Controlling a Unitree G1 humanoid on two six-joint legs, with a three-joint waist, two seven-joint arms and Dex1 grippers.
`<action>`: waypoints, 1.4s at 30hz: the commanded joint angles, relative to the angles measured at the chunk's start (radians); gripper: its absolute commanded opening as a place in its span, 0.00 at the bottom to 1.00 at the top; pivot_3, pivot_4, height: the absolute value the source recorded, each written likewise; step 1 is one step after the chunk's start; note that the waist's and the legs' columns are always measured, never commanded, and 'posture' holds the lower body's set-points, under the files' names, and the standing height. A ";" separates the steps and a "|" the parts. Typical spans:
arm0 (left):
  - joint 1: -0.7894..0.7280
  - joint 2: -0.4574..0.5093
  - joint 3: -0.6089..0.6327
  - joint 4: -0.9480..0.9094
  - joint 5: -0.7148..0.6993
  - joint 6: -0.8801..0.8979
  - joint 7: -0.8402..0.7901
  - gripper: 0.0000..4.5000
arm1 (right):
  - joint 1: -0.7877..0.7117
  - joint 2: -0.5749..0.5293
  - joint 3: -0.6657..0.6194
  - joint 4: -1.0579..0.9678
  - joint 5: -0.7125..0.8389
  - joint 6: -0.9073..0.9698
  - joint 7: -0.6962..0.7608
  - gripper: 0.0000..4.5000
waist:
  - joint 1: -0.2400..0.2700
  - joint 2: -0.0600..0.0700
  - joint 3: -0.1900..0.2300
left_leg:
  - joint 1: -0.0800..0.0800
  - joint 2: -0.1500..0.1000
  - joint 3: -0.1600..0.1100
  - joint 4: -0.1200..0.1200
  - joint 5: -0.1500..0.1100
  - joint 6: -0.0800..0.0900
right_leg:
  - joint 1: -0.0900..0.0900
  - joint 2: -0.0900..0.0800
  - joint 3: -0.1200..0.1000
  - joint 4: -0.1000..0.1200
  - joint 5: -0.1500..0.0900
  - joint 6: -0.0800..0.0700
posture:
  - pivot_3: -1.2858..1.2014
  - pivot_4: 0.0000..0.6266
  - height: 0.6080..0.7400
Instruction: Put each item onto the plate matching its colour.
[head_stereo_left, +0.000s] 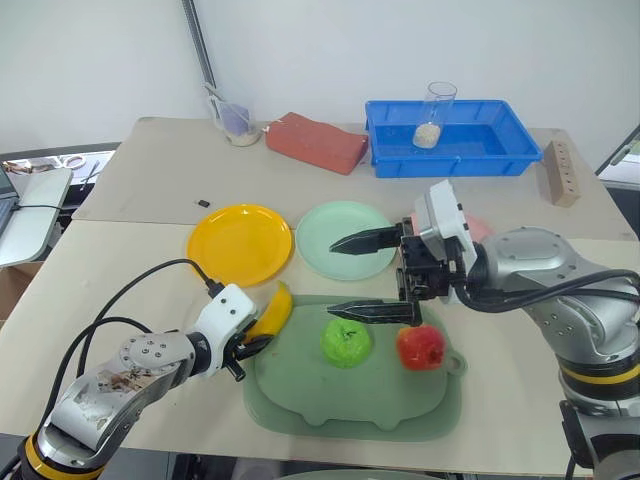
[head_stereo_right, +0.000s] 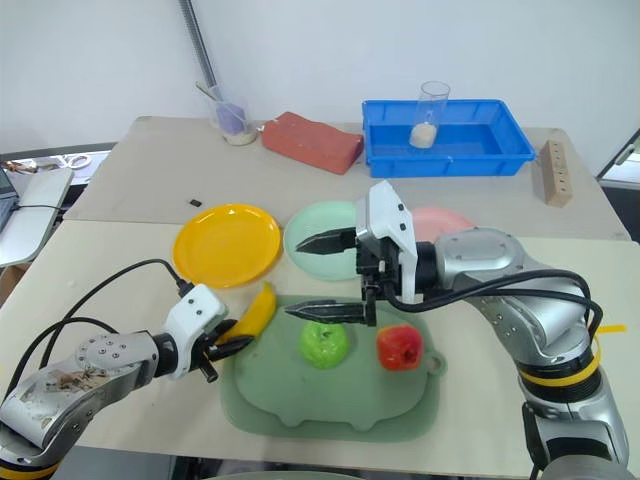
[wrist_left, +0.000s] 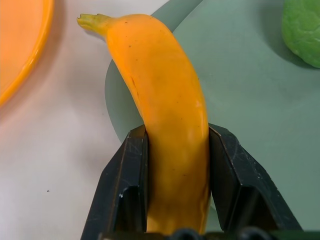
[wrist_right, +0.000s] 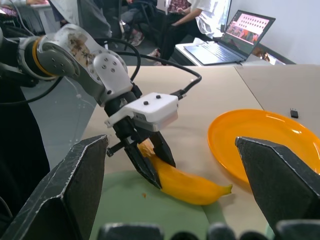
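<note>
The left tool (head_stereo_left: 250, 345) is clamped on the lower end of the banana (head_stereo_left: 273, 310). Both black fingers (wrist_left: 125, 190) press its flanks, a hold on the narrow axis that suits a smooth, curved, tapering body. The banana lies across the far-left edge of the pig-shaped tray (head_stereo_left: 300, 405), stem tip pointing toward the yellow plate (head_stereo_left: 240, 242), which sits just beyond it on the table (head_stereo_left: 130, 270). Judged from this, the lift to that plate has not begun.

The tray is dull green and matte, with a raised rim that holds round items in. On it rest the green apple (head_stereo_left: 346, 342), bright and slightly dimpled, and, to its right, the glossy red apple (head_stereo_left: 420, 347), the two near but apart.

Behind the tray lies the mint plate (head_stereo_left: 335, 235), bare. The pink plate (head_stereo_right: 445, 222) is largely hidden behind the right arm.

The right tool (head_stereo_left: 372, 277) hangs above the tray with fingers spread wide, holding nothing and pointing toward the robot's left.
</note>
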 joint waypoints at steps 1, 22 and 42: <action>-0.031 0.023 0.039 0.017 0.057 -0.090 -0.015 0.25 | -0.013 0.009 -0.025 -0.001 -0.012 -0.029 -0.010 1.00 | 0.000 0.000 0.000 | 0.000 0.000 0.000 0.000 0.000 0.000 | 0.000 0.000 0.000 0.000 0.000 0.000 | 0.52 0.24 1.00; -0.681 -0.155 0.043 0.927 0.237 -0.404 -0.164 0.25 | -0.141 0.156 0.028 0.172 -0.284 -0.050 -0.229 1.00 | -0.001 -0.001 -0.002 | -0.005 0.001 -0.002 -0.002 0.001 0.001 | -0.006 0.006 -0.001 0.006 0.002 0.001 | 0.52 0.24 1.00; -0.707 -0.005 0.015 0.835 0.251 -0.311 -0.383 0.99 | -0.100 0.074 -0.053 0.117 -0.254 -0.017 -0.191 1.00 | 0.003 -0.001 -0.002 | -0.005 0.001 -0.002 -0.001 0.001 0.001 | -0.011 0.005 0.000 0.006 0.002 0.001 | 0.52 0.24 1.00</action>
